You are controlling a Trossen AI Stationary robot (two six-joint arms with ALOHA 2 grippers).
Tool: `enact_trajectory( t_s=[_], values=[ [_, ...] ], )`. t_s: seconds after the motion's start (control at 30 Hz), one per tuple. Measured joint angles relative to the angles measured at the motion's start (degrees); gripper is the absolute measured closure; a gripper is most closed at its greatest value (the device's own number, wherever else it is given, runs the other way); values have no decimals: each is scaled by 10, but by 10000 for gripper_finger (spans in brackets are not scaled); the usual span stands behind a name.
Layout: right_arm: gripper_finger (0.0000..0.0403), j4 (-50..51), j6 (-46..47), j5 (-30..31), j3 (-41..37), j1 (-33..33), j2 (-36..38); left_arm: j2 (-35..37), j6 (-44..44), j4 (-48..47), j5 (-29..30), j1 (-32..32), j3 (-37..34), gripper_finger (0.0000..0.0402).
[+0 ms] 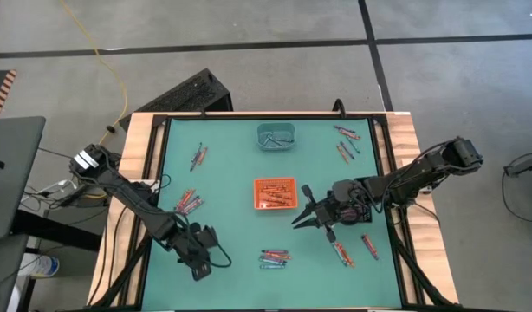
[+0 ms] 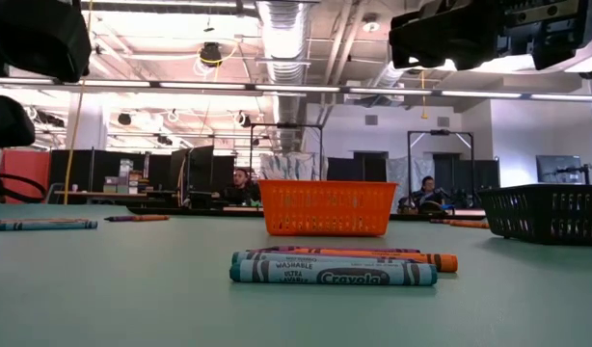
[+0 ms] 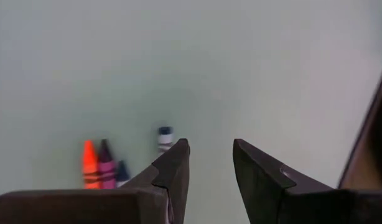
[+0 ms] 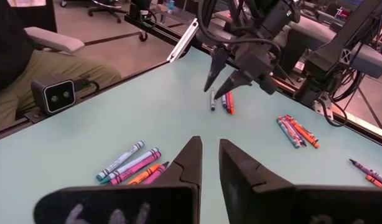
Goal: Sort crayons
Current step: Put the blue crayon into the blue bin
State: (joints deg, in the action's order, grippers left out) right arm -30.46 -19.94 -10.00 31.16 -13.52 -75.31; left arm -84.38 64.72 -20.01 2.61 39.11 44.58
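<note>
Crayons lie in small groups on the teal mat: one bunch (image 1: 275, 257) near the front middle, others at the left (image 1: 188, 204) and far left (image 1: 197, 157), and more at the right (image 1: 342, 253) and far right (image 1: 347, 143). My left gripper (image 3: 209, 146) is open and points steeply down at the front left (image 1: 201, 263). It stands just above the mat beside an orange, a purple and two blue crayons (image 3: 104, 168), with nothing between its fingers. My right gripper (image 4: 209, 148) hovers open and empty right of the orange tray (image 1: 275, 193).
A teal tray (image 1: 276, 135) stands at the far middle of the mat. A black basket (image 2: 556, 212) shows at the right in the low view. Raised black rails (image 1: 145, 173) border the mat. A small camera (image 4: 57, 94) sits at the table's edge, and people sit in the room behind.
</note>
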Motion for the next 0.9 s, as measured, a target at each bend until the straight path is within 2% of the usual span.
enact_trajectory(
  t_s=[0.17, 0.53, 0.7, 0.9],
  values=[
    [349, 1, 0, 0, 0, 0, 0, -1, 5, -24, 24, 12, -1, 290],
    [349, 1, 0, 0, 0, 0, 0, -4, 10, -8, 92, 52, -25, 290],
    [349, 1, 0, 0, 0, 0, 0, -55, -26, 43, 107, 70, -25, 290],
    [349, 0, 0, 0, 0, 0, 0, -114, -31, 35, 114, 72, -10, 290]
  ],
)
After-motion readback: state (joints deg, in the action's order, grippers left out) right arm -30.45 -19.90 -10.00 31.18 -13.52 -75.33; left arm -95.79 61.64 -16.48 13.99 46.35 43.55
